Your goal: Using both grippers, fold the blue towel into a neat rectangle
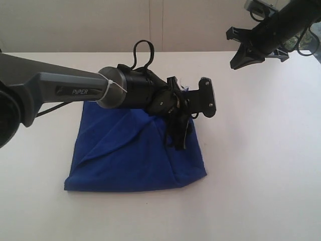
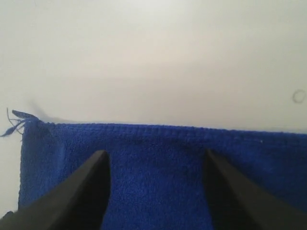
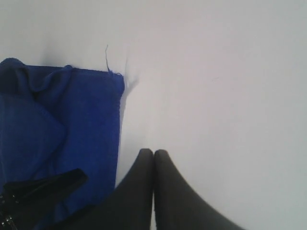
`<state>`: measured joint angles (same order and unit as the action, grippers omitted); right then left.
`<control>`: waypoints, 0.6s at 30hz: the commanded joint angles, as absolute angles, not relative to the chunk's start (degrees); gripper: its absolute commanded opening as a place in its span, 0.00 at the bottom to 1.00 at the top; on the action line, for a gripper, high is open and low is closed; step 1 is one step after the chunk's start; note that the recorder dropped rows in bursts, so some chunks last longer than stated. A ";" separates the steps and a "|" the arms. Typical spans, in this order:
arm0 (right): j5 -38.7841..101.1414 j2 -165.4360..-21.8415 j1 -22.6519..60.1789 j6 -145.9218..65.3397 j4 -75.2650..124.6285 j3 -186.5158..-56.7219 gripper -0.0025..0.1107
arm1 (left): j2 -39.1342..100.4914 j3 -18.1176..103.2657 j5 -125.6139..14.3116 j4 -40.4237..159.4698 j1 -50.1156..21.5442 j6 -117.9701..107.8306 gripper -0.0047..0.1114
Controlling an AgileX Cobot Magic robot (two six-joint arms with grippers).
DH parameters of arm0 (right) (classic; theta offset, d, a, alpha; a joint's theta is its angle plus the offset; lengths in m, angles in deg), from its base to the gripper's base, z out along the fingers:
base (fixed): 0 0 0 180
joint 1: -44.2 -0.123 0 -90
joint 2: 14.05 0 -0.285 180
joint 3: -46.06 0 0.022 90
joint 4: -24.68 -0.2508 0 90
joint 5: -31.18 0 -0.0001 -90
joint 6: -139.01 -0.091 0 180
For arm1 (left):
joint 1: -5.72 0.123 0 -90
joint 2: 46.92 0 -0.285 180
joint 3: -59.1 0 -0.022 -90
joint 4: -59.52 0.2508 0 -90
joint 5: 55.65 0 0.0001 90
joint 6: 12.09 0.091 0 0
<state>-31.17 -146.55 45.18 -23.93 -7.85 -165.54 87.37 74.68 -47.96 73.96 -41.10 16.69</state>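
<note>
"Jaws, left arm (image 1: 55, 88): condition?"
"Spread wide, holding nothing. Both black fingers (image 2: 90, 191) hang over the blue towel (image 1: 125, 150), just inside its hemmed edge. Arm reaches in low from the side, wrist bent downward above the cloth."
"Jaws, right arm (image 1: 273, 31)?"
"Pressed shut, tips together, empty. Arm raised high over the far corner of the bench (image 1: 261, 175), well apart from the towel."
"Towel, location?"
"Mid-bench, spread out, somewhat rumpled on top — one loose thread (image 2: 17, 125) at a corner."
</note>
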 commanded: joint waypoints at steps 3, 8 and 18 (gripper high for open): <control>-30.95 -146.54 45.55 -23.11 -8.06 -165.31 0.02 | 87.63 74.65 -47.73 73.24 -41.80 15.76 0.57; -30.95 -146.54 45.55 -23.11 -8.06 -165.31 0.02 | 85.48 74.65 -47.72 77.12 -41.80 16.28 0.57; -30.95 -146.54 45.55 -23.11 -8.06 -165.31 0.02 | 84.25 74.65 -48.79 79.34 -37.58 14.43 0.57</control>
<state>-31.17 -146.55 45.18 -23.90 -7.85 -165.54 84.23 74.68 -48.76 79.10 -38.68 15.82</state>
